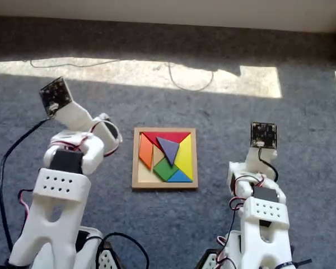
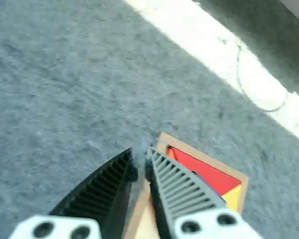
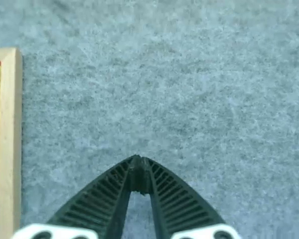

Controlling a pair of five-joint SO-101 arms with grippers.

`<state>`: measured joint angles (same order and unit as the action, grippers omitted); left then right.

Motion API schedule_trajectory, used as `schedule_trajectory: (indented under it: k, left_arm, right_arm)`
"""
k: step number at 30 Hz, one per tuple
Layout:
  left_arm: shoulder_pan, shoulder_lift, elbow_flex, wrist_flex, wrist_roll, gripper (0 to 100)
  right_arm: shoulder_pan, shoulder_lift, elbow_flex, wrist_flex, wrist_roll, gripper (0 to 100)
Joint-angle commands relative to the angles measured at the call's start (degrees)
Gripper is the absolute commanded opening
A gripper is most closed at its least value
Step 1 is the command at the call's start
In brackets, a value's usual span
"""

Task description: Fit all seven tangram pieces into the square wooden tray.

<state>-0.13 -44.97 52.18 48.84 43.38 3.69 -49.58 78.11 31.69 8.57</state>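
High view: tray point(image 1: 165, 185) on grey carpet point(image 1: 229, 106)

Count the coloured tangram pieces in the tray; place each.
6 show: red piece along the far edge, purple piece in the middle, orange piece left, yellow piece right, green piece near-centre, blue piece at the near right corner. A seventh may be hidden.

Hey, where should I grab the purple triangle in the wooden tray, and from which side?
Come straight down from above and pinch the purple triangle across its two long slanting edges, near the wide end. It seems to lie on top of the other pieces in the tray, not flush, so those edges look exposed. The pointed end narrows too much to hold.
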Motion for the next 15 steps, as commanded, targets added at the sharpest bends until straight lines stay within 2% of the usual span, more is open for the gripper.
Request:
schedule_trajectory:
  k: [1,5,8,15]
  left_arm:
    - [-8.4,-3.74,5.14,-0.53,-2.73,2]
    - [-16.4,-6.46,13.14,-0.62,-2.81,1]
    - [-19.82,-7.78,17.01,-0.62,-3.34,1]
    - [-21.41,-8.57,21.58,-0.7,-6.15,1]
  right_arm:
    - [-4.0,-0.92,-8.75,6.55,2.73,0.7]
    - [-8.92,-0.84,-17.36,15.08,5.98,0.7]
    - [-11.91,1.01,-24.57,19.82,6.07,0.7]
    - [-22.02,17.63,-43.21,29.85,5.63,0.7]
